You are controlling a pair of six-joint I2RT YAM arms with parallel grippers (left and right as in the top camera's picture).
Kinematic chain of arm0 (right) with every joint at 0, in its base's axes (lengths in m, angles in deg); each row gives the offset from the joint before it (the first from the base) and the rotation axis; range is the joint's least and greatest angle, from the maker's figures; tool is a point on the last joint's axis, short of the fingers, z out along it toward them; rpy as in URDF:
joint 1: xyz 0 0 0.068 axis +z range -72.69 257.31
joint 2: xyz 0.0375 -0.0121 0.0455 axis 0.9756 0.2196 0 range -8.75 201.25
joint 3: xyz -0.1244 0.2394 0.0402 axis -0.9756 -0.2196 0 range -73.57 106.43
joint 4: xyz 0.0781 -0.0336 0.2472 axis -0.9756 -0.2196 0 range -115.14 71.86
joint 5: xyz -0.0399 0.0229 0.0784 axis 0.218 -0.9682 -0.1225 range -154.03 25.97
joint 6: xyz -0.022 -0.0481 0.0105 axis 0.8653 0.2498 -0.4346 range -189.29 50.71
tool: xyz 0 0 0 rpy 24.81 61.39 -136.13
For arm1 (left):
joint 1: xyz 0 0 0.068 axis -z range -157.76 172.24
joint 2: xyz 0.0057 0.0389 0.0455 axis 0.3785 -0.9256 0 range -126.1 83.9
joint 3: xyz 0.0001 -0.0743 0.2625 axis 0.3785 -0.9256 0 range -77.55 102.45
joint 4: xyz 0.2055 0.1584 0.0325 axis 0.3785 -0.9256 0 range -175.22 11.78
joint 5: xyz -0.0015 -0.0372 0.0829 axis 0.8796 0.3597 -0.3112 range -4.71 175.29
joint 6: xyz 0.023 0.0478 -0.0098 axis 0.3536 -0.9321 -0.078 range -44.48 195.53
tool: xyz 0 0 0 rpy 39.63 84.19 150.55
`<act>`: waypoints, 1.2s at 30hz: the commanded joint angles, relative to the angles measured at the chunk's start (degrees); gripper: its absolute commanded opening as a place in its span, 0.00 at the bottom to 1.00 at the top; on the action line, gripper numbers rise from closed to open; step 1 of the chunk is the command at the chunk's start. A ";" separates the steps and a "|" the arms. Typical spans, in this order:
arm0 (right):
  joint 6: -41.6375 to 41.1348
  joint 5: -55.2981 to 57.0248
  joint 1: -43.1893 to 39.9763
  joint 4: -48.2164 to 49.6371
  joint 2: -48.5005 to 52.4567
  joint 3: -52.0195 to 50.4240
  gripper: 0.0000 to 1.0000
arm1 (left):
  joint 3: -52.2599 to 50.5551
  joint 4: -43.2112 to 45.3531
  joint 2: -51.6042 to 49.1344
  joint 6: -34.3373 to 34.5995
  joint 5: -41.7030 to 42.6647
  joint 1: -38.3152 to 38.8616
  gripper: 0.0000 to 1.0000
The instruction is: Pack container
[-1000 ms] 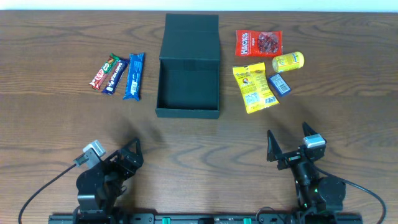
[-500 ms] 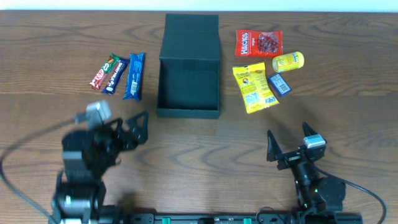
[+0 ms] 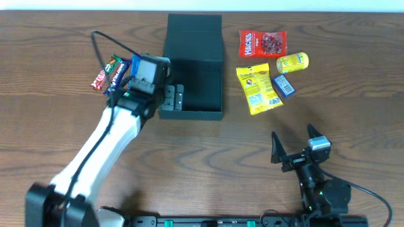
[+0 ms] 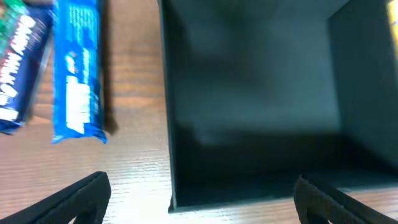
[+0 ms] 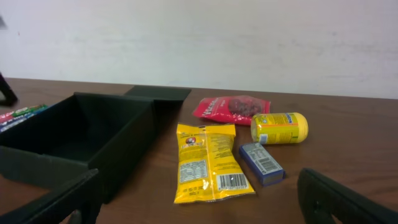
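Note:
The dark teal-green container [image 3: 192, 114] stands open at the table's back middle, its flap lid [image 3: 194, 34] laid flat behind it, and nothing shows inside. My left gripper [image 3: 172, 99] is open and empty, hovering over the container's front left corner. In the left wrist view its fingers [image 4: 202, 202] straddle the left wall of the container [image 4: 249, 93]. A blue snack bar [image 4: 78, 81] lies just left of the box. My right gripper [image 3: 292, 140] is open and empty near the front right edge. In its wrist view the gripper [image 5: 199, 205] faces the yellow bag and the small blue packet.
Left of the box lie a blue bar [image 3: 134, 68], a dark blue bar [image 3: 117, 74] and a red bar [image 3: 101, 77]. To the right lie a red bag [image 3: 262, 44], a yellow tube [image 3: 292, 62], a yellow bag [image 3: 257, 89] and a small blue packet [image 3: 283, 85].
My left arm has reached from the front left edge out to the container's front left corner. The right arm and the snacks have not moved.

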 commanded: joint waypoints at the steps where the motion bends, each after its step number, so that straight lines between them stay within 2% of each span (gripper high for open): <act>1: 0.70 -0.24 -0.42 -0.28 -0.31 -0.09 0.99 | 1.27 1.22 -1.84 -1.18 1.16 0.02 0.96; 3: 0.70 -0.24 -0.42 -0.28 -0.31 -0.09 0.99 | 1.25 2.27 -2.27 -1.16 1.20 0.02 0.94; 4: 0.70 -0.24 -0.42 -0.28 -0.31 -0.09 0.99 | 1.25 2.89 -2.27 -0.98 1.20 0.02 0.88; 5: 0.70 -0.24 -0.42 -0.28 -0.31 -0.09 0.99 | 1.25 3.34 -2.27 -0.96 1.20 0.02 0.77; 6: 0.70 -0.24 -0.42 -0.28 -0.31 -0.09 0.99 | 1.25 3.67 -2.27 -0.94 1.20 0.02 0.55; 9: 0.70 -0.24 -0.42 -0.28 -0.31 -0.09 0.99 | 1.18 3.93 -2.82 1.40 1.16 0.02 0.39; 13: 0.70 -0.24 -0.42 -0.28 -0.31 -0.11 0.99 | 1.16 4.09 -4.81 2.95 0.46 0.02 0.33; 20: 0.70 -0.24 -0.42 -0.28 -0.31 -0.09 0.99 | 1.16 5.11 -7.13 3.10 -8.74 -0.04 0.37; 29: 0.70 -0.24 -0.42 -0.28 -0.31 -0.09 0.99 | 1.14 6.64 -11.47 3.08 -9.73 -0.59 0.38; 31: 0.70 -0.24 -0.42 -0.28 -0.31 -0.11 0.99 | 1.14 6.99 -12.94 3.10 -9.70 -0.59 0.35; 33: 0.70 -0.24 -0.42 -0.28 -0.31 -0.11 0.99 | 1.14 7.15 -13.77 3.13 -9.46 -0.59 0.26; 36: 0.70 -0.24 -0.42 -0.28 -0.31 -0.09 0.99 | 1.14 7.13 -14.40 3.15 -7.50 -0.59 0.07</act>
